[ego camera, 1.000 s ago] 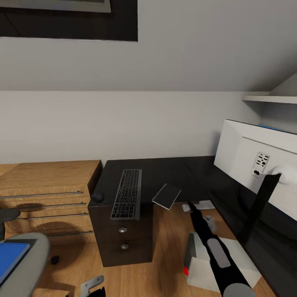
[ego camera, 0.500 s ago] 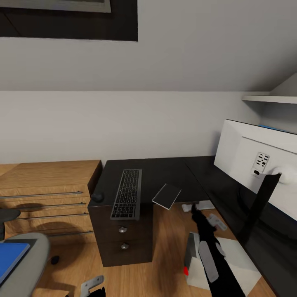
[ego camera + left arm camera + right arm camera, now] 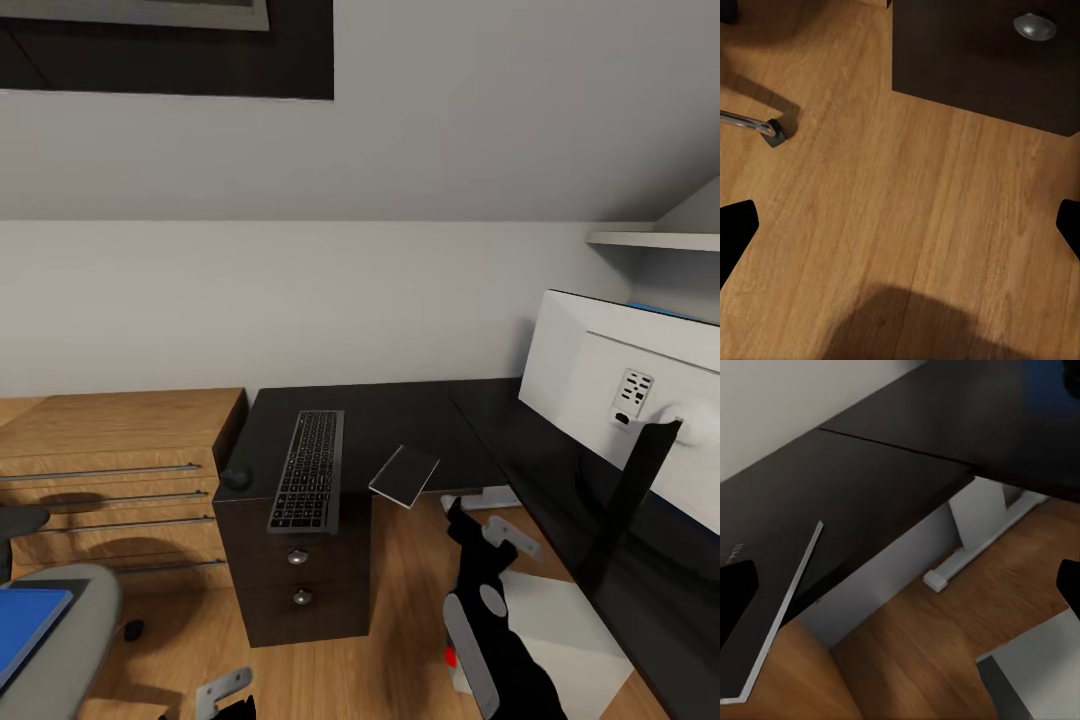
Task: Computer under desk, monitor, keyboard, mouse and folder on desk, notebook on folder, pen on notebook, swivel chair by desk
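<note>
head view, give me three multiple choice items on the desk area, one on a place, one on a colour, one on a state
1. Where does the keyboard lie?
A. on the floor
B. on the desk, above the drawer unit
C. on the swivel chair

2. What colour is the folder on the swivel chair?
A. bright blue
B. red
C. green

3. How does the notebook sit?
A. flat in the middle of the desk
B. standing upright against the monitor
C. partly over the desk's front edge

Answers:
1. B, the keyboard rests on the black top with the drawer knobs just below it.
2. A, a blue panel lies on the grey seat at the lower left corner of the head view.
3. C, its near corner juts past the desk edge over the wood floor, ahead of the right pincer.
</note>
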Tool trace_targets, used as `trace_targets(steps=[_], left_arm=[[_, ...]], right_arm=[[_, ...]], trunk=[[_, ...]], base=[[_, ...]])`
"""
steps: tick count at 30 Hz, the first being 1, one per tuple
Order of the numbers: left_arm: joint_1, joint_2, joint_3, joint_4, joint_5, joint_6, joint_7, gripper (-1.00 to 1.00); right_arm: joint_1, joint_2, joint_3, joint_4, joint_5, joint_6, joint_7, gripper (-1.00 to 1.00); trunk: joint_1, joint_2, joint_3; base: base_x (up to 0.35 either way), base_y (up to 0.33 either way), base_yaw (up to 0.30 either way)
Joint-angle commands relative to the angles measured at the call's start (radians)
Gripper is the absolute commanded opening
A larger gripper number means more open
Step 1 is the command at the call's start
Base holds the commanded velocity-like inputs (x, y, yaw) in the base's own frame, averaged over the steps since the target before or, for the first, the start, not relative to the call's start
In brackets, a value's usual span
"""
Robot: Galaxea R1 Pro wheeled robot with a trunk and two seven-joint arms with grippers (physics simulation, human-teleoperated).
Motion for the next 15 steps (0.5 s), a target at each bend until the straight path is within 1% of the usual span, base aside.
trace_targets(steps=[1,2,4,6,7,10,11,14,15], left_arm=[[0.000,0.002,-0.007,-0.002,0.005,0.003,0.009,1.00],[0.000,0.002,-0.006,-0.002,0.005,0.003,0.009,1.00],[-0.001,0.002,-0.006,-0.002,0.005,0.003,0.009,1.00],[0.000,0.002,-0.006,-0.003,0.004,0.003,0.009,1.00],[-0.001,0.002,-0.006,-0.003,0.004,0.003,0.009,1.00],[-0.001,0.002,-0.006,-0.003,0.003,0.003,0.009,1.00],[-0.001,0.002,-0.006,-0.003,0.003,0.003,0.009,1.00],[-0.001,0.002,-0.006,-0.003,0.003,0.003,0.009,1.00],[0.000,0.002,-0.006,-0.003,0.003,0.003,0.009,1.00]], right_arm=[[0.000,-0.001,0.012,-0.009,-0.010,-0.007,-0.006,1.00],[0.002,-0.002,0.027,-0.025,-0.007,-0.006,-0.011,1.00],[0.006,-0.003,0.037,-0.039,-0.002,-0.003,-0.015,1.00],[0.015,-0.003,0.046,-0.072,0.035,0.047,-0.025,1.00],[0.021,-0.004,0.051,-0.099,0.060,0.105,-0.033,1.00],[0.027,-0.004,0.055,-0.147,0.082,0.213,-0.046,1.00],[0.029,-0.004,0.057,-0.180,0.091,0.293,-0.056,1.00],[0.031,-0.004,0.058,-0.223,0.095,0.405,-0.073,1.00],[0.032,-0.004,0.058,-0.243,0.096,0.455,-0.083,1.00]], trunk=[[0.000,-0.001,-0.001],[0.000,-0.001,-0.001],[0.000,-0.001,-0.001],[0.000,-0.001,-0.001],[0.000,-0.001,-0.001],[-0.012,0.020,0.008],[-0.015,0.027,0.011],[-0.027,0.048,0.021],[-0.031,0.055,0.024]], base=[[0.000,0.000,0.000],[0.000,0.000,0.000],[0.000,0.000,0.000],[0.000,0.000,0.000],[0.000,0.000,0.000],[0.000,0.000,0.000],[0.000,0.000,0.000],[0.000,0.000,0.000],[0.000,0.000,0.000]])
